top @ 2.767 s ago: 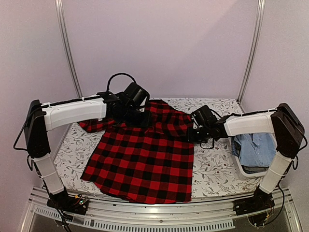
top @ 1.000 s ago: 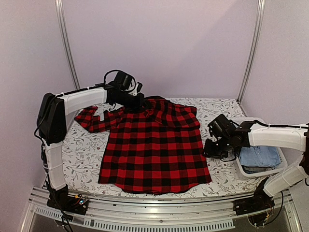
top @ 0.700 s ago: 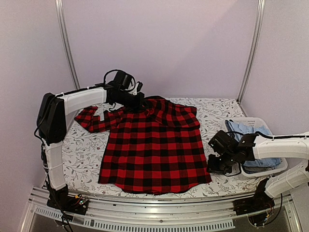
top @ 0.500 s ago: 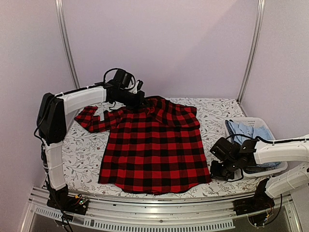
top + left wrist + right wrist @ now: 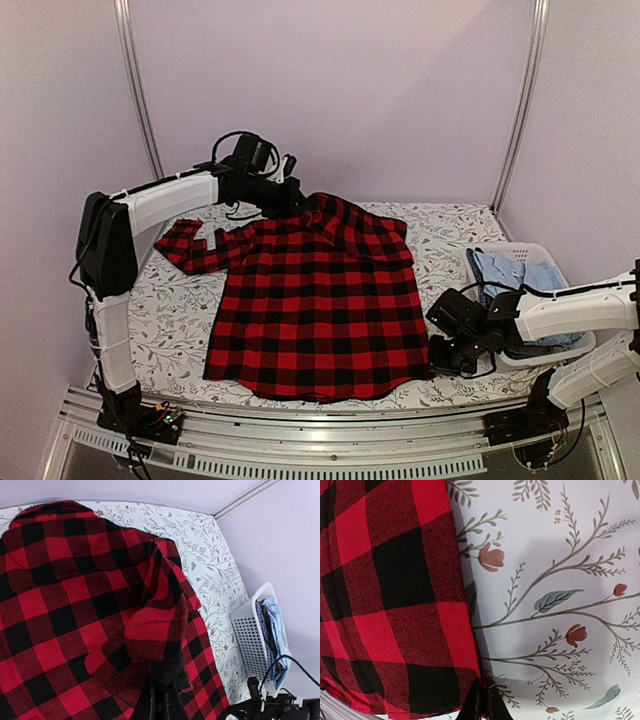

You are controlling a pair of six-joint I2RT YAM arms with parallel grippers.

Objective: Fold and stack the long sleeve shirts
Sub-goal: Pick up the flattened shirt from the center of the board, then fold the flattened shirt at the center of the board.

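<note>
A red-and-black check shirt (image 5: 320, 300) lies spread on the flowered table cover, hem toward the near edge, one sleeve (image 5: 190, 245) out to the left. My left gripper (image 5: 290, 200) is shut on the end of the shirt's other sleeve and lifts it at the far side; in the left wrist view the cloth (image 5: 155, 630) bunches over the shut fingers (image 5: 162, 705). My right gripper (image 5: 437, 362) is low at the shirt's near right corner, shut on the hem edge (image 5: 465, 680). No white letters show.
A white basket (image 5: 520, 300) holding blue clothes (image 5: 510, 272) stands at the right edge, behind my right arm; it also shows in the left wrist view (image 5: 250, 640). The table's near edge is a metal rail (image 5: 320, 440).
My right gripper has moved down and toward the near edge along the shirt's right side to its near right corner. My left gripper has lifted the sleeve end a little.
</note>
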